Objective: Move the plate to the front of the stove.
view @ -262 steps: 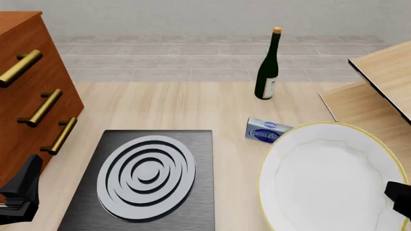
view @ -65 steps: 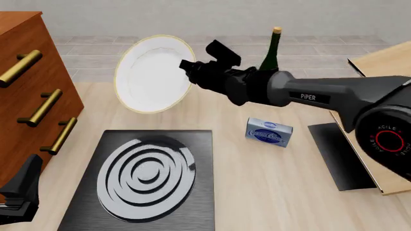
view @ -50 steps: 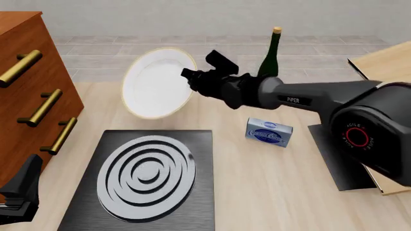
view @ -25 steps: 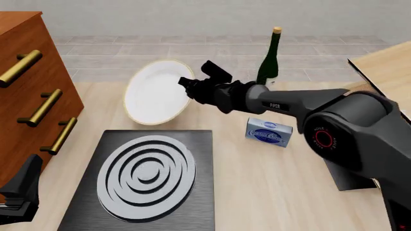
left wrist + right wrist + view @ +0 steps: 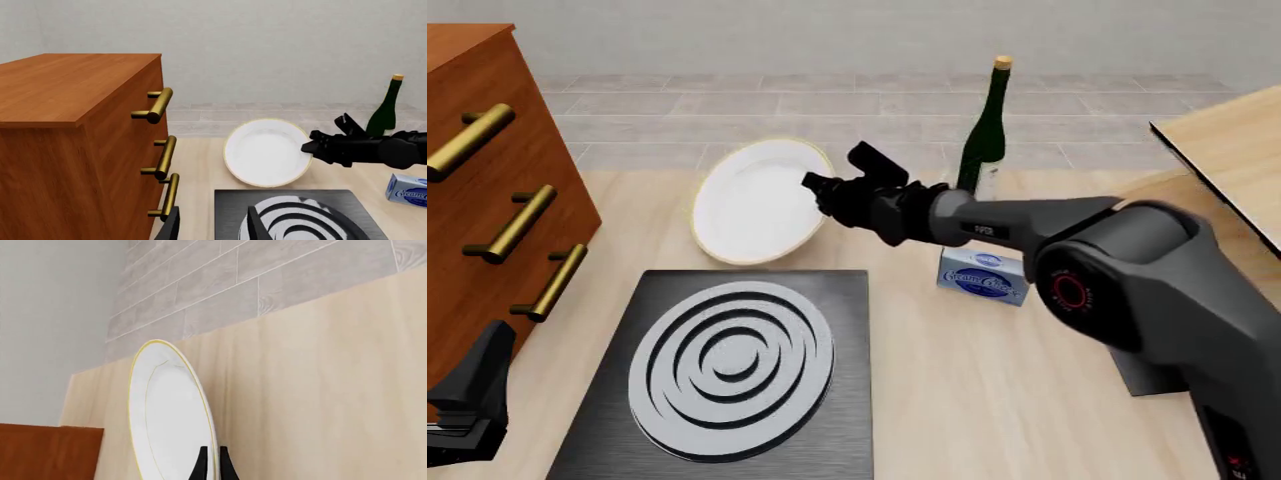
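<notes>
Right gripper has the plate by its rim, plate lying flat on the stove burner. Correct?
Not quite. The right gripper does pinch the plate by its rim, but the plate is tilted steeply on edge, beyond the stove at its far end, not lying flat on the burner. The front view shows this; the left wrist view agrees.

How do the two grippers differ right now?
The right gripper is shut on the rim of the plate, holding it tilted beyond the stove; the left gripper holds nothing. The right arm reaches far across the table; the left sits low by the drawers. Both are black.
</notes>
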`<state>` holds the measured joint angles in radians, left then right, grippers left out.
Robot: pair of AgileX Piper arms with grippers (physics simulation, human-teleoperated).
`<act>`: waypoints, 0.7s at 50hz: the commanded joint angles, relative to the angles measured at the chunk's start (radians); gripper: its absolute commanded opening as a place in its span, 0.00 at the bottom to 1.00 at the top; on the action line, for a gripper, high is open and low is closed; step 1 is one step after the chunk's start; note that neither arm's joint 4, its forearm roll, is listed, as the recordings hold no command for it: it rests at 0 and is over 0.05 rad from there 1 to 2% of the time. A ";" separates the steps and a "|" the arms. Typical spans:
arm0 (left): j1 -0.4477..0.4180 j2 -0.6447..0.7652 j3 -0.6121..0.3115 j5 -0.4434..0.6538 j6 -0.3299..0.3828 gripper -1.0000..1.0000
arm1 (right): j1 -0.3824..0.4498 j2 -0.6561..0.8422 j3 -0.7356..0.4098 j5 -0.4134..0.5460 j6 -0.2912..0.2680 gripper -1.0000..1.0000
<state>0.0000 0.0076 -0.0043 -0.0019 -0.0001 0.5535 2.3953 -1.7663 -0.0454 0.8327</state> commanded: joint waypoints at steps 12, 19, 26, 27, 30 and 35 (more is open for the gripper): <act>0.000 0.000 0.000 0.000 0.000 1.00 | -0.008 0.096 -0.212 0.112 0.038 0.00; 0.000 0.000 0.000 0.000 0.000 1.00 | -0.006 0.138 -0.271 0.133 0.046 0.00; 0.000 0.000 0.000 0.000 0.000 1.00 | -0.007 0.179 -0.331 0.158 0.048 0.00; 0.000 0.000 0.000 0.000 0.000 1.00 | -0.009 0.184 -0.341 0.165 0.047 0.00; 0.000 0.000 0.000 0.000 0.000 1.00 | -0.010 0.193 -0.363 0.177 0.045 0.00; 0.000 0.000 0.000 0.000 0.000 1.00 | -0.013 0.220 -0.406 0.201 0.043 0.00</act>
<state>-0.0001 0.0076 -0.0043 -0.0019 -0.0001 0.5434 2.5669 -2.0907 0.1151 0.8712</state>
